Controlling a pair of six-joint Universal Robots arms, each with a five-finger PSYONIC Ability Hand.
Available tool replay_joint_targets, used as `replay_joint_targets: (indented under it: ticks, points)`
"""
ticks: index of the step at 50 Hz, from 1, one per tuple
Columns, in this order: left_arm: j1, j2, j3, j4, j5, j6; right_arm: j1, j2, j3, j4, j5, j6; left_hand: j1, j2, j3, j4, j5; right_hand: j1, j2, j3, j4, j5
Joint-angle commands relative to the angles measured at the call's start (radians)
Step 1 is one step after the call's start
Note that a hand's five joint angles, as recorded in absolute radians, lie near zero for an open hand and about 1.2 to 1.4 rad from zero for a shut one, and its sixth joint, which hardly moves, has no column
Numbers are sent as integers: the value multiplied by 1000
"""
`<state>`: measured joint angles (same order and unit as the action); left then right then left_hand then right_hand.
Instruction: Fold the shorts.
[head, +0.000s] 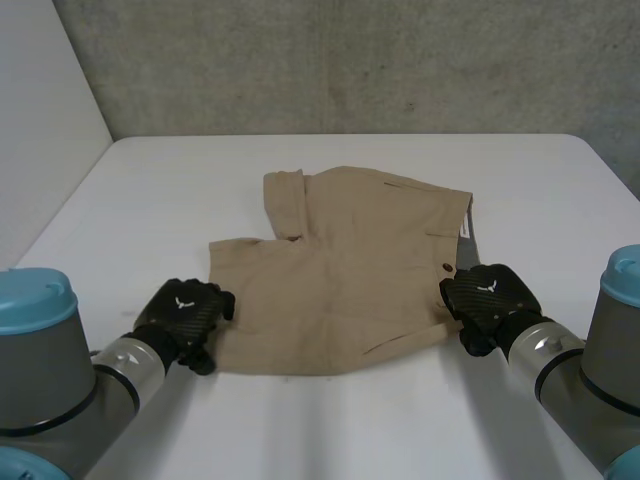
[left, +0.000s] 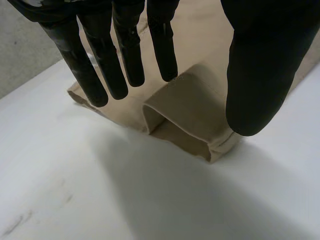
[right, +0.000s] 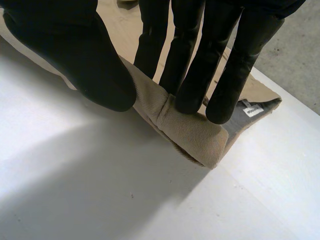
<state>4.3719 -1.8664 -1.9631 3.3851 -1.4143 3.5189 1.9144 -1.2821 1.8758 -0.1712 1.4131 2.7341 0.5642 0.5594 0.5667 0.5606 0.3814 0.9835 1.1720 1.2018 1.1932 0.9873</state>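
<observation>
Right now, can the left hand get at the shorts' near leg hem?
Likely yes: the left hand sits over the leg hem of the shorts, fingers straight, nothing between. The right hand pinches the waistband corner, out of the way.

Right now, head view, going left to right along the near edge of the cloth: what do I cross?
left arm → left hand → tan shorts → right hand → right arm

Tan shorts (head: 340, 270), spread out, mostly flat
</observation>
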Motion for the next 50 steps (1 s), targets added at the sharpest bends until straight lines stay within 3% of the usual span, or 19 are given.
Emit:
replay_joint_targets:
  ticks: [1,3,5,11,16,24,31,37,40,50]
  points:
    - [-11,-45,26,-1,0,0,0,-2,0,-1,1,-1,227,232,225,231,235,413,224,194,203,234]
    - [-11,-48,35,0,0,0,-2,-3,-1,1,1,-1,610,615,607,614,618,413,224,194,203,234]
    - [-11,-48,39,0,0,0,-2,-3,-1,-1,1,-2,817,822,814,820,825,413,224,194,203,234]
    - [-9,-33,46,-1,-2,2,0,-9,-17,2,0,-14,832,837,830,836,840,413,224,194,203,234]
    - [-9,142,69,-13,-8,2,2,-61,-72,24,12,-48,832,837,830,836,840,413,224,194,203,234]
    - [-18,461,127,-29,-9,3,3,-345,-197,91,26,-128,832,837,830,836,840,413,224,194,203,234]
    - [-20,584,222,-104,-11,-5,-9,-456,-398,301,44,-134,832,837,830,836,840,413,224,194,203,234]
    - [-17,560,320,-249,-8,-32,-12,-416,-510,472,40,-169,832,837,830,836,840,413,224,194,203,234]
    - [-18,497,336,-283,-5,-35,-11,-317,-538,533,41,-227,832,837,830,836,840,413,224,194,203,234]
    - [-23,35,467,-306,-6,-24,3,-1,-609,558,47,-300,832,837,830,836,840,413,224,194,203,234]
